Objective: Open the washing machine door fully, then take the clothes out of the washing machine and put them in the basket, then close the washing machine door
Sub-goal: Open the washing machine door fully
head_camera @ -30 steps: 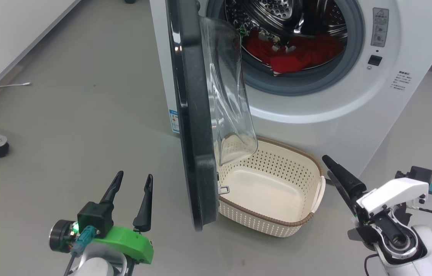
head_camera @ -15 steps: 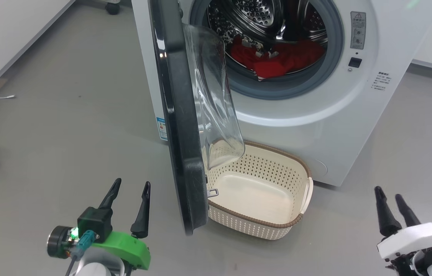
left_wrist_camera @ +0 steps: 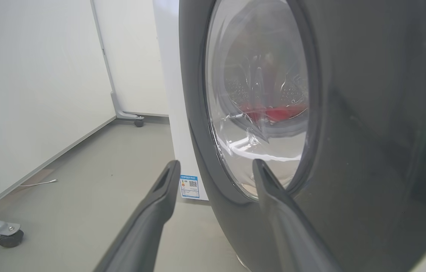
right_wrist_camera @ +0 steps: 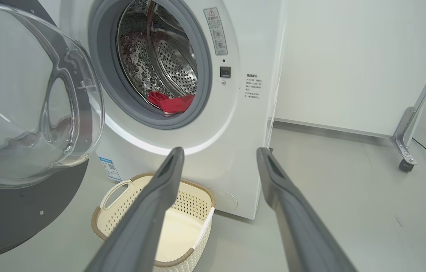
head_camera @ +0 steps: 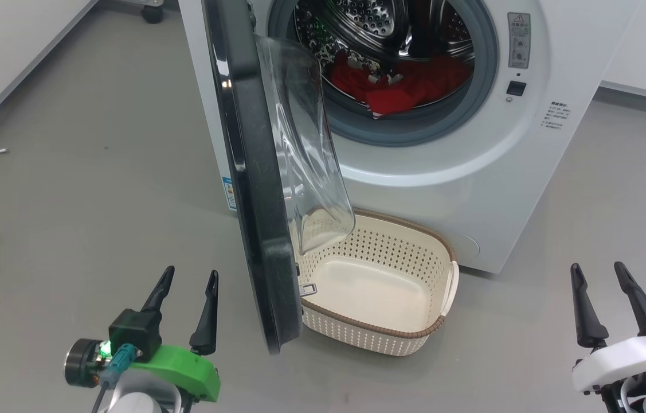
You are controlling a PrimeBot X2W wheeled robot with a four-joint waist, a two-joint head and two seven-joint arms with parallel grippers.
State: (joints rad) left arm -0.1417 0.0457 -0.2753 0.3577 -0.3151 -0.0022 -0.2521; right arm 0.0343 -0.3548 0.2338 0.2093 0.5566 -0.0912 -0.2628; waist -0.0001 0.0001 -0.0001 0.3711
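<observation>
Glossy black round door (head_camera: 248, 189) edge-on beside cream perforated plastic basket (head_camera: 380, 342).
Left gripper (head_camera: 191, 272), right gripper (head_camera: 597, 266): fingers apart, empty; open grey floor (head_camera: 99, 172) left.

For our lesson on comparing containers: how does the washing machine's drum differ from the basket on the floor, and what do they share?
The drum is shiny steel and round; the basket is cream plastic, rectangular, brown-rimmed. The drum holds the red clothes; the basket holds nothing. The drum opens to the front; the basket opens upward. Both have perforated walls.
</observation>
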